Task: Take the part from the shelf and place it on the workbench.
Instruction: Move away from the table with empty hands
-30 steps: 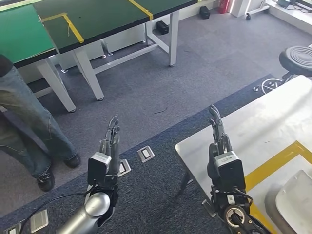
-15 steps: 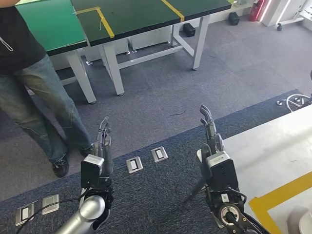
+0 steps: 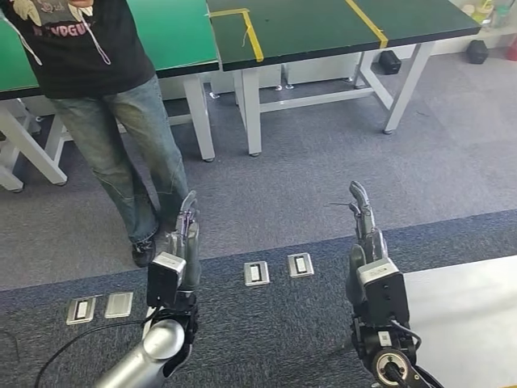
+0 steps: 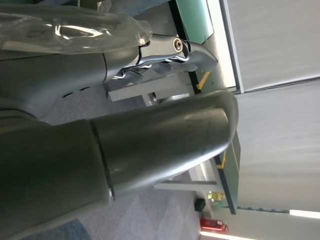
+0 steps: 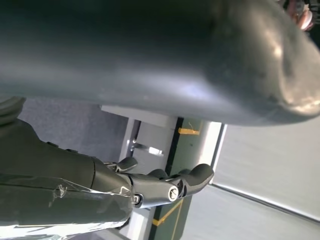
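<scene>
Both hands are raised in front of me with fingers stretched forward and nothing in them. My left hand (image 3: 185,242) hovers over the carpet near a person's shoe; its thick thumb (image 4: 151,145) and fingers (image 4: 166,55) show empty in the left wrist view. My right hand (image 3: 363,234) hangs just left of the white workbench corner (image 3: 469,315). In the right wrist view its fingers (image 5: 162,187) point toward a green table, holding nothing. No shelf or part can be seen.
A person (image 3: 115,105) in jeans and a black shirt stands at the upper left, close to my left hand. Green-topped tables (image 3: 317,24) with white legs run along the back. Metal floor sockets (image 3: 257,273) sit in the dark carpet strip between my hands.
The whole scene has slid to the right as the camera turned left. The white workbench has shrunk to a corner and the person now stands in view from the chest down. Both hands stay empty.
</scene>
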